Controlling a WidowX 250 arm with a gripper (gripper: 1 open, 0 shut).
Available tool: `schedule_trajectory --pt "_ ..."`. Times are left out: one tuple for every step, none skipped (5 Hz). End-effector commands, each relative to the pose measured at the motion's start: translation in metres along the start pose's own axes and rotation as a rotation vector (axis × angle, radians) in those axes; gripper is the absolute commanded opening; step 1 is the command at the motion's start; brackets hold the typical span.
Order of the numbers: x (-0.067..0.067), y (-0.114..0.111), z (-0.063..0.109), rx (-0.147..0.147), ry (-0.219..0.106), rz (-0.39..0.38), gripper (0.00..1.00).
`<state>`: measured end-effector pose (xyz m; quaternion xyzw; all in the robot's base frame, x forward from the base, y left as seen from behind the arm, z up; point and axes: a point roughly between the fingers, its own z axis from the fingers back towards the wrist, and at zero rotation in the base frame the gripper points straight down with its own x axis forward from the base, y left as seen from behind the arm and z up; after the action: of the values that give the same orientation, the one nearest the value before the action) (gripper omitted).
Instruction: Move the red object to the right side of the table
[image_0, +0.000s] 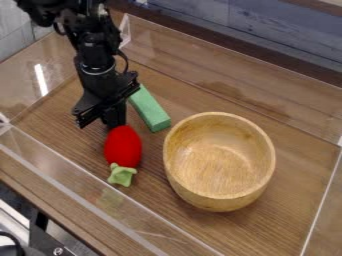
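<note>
While end effector (103, 118) hangs clenched, empty, red object (123, 147) lies just below-right, on table (80, 160).

Robot lab test bench, brown wood-grain table (67, 140) fenced by low clear acrylic walls (201, 232), black robot arm (83, 45) mounted over it, toy props laid out, grey panelled backdrop (267, 25) behind.

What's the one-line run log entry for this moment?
tool: shut, empty, just above red object | red object: on table, left of wooden bowl | move: not yet done
</note>
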<state>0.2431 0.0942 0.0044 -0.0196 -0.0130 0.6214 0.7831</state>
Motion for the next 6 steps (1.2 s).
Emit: schedule_trajectory --pt "-0.012 0.016 -0.027 0.096 0.060 -0.012 0.00" --pt "-0.020 0.014 -0.013 0.127 0.074 -0.022 0.00" --pt "-0.027 0.011 0.002 0.153 0.088 -0.032 0.00" --pt "-0.034 0.008 0.016 0.168 0.098 -0.045 0.00" --pt "-0.040 0.004 0.031 0.186 0.105 -0.067 0.00" --pt "-0.047 -0.001 0.050 0.204 0.118 -0.096 0.00"
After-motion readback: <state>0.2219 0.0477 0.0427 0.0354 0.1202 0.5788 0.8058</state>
